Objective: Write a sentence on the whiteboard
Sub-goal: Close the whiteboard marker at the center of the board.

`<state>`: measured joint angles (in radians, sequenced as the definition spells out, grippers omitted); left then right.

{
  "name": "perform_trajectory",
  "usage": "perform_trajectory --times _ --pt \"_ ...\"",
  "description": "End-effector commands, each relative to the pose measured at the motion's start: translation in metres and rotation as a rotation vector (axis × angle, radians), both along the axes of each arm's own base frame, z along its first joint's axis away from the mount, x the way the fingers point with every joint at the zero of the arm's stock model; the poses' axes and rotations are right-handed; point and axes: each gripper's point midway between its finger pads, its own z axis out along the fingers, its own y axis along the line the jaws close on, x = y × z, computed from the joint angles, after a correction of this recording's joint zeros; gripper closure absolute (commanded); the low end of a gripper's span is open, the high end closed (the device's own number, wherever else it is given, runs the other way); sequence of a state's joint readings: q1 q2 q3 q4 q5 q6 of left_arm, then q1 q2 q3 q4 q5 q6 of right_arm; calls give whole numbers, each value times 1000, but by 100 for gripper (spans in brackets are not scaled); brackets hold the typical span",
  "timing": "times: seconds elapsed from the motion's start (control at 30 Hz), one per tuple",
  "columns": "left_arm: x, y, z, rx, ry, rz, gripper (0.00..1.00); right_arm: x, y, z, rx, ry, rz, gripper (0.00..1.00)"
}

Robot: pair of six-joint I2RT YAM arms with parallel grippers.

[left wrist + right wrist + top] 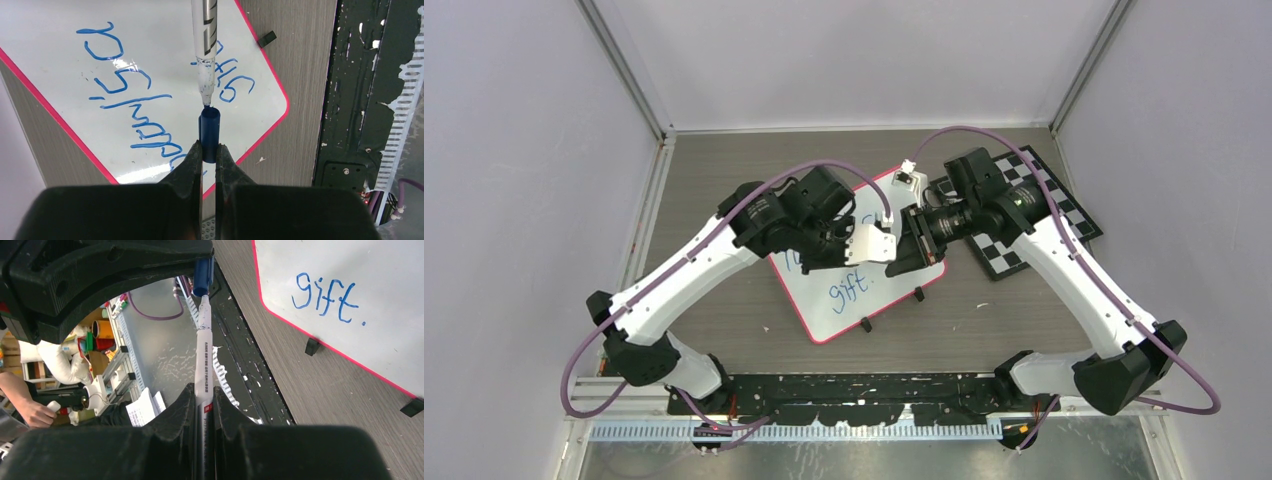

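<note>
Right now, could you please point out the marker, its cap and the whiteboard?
marker (204, 360): right wrist view, white barrel.
cap (210, 132): left wrist view, blue side.
whiteboard (165, 45): left wrist view, bare white surface.

The whiteboard (824, 312) lies on the table (724, 320). Checkerboard (1074, 215): on the table, just right of and behind the whiteboard. Marker (205, 40) and cap (209, 132): above the whiteboard, tip at mouth.

Light: you get bright, even, diffuse light in all views.
Shadows: you see only soft ones on the table (724, 330).
Glare: faint sheen near the whiteboard (150, 65) lower edge.
Focus: your near fingers (187, 170) blur.
</note>
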<state>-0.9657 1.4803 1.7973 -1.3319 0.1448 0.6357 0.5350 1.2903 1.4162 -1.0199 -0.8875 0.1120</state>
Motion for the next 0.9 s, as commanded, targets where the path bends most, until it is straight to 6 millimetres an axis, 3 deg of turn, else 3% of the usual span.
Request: perform_trajectory --times 0.0,0.57,0.7,0.87 --pt "0 -26 19 -81 -59 -40 100 8 7 9 16 -56 5 100" --pt "17 -23 10 -19 -125 40 100 6 8 13 12 -69 14 100" --pt "11 -25 17 -54 -107 25 100 10 7 8 -5 -71 4 100" --pt "-11 -33 29 -134 -32 -49 100 16 7 3 -26 -74 -19 100"
